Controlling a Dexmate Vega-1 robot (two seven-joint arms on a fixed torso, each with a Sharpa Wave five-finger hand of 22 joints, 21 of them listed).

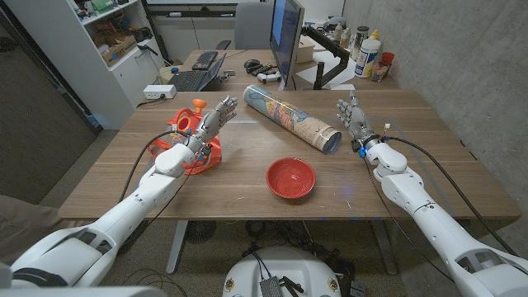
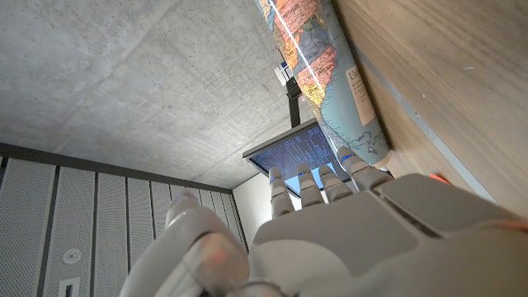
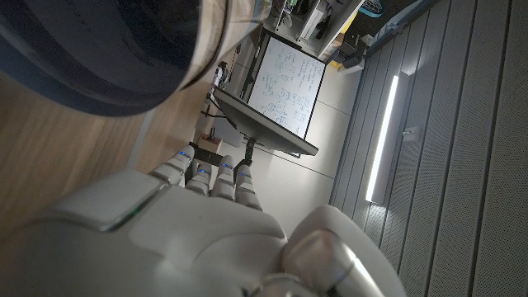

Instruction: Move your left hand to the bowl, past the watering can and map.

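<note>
A red bowl (image 1: 290, 177) sits on the wooden table (image 1: 412, 177) near its front middle. A rolled map (image 1: 290, 118) lies diagonally behind it; its printed tube (image 2: 330, 66) fills part of the left wrist view. An orange watering can (image 1: 195, 144) stands at the left. My left hand (image 1: 213, 120) hovers above the can, fingers stretched out and apart, holding nothing, well left of the bowl. Its fingers (image 2: 318, 183) point toward the map's end. My right hand (image 1: 353, 118) is held level just right of the map's near end, fingers apart, holding nothing. The map's dark open end (image 3: 107, 41) looms close to it.
A monitor (image 1: 286, 33) on an arm, a keyboard (image 1: 191, 80), a laptop and bottles (image 1: 369, 54) stand on the desk behind the table. A white shelf unit (image 1: 99, 41) is at the back left. A concrete wall runs along the right.
</note>
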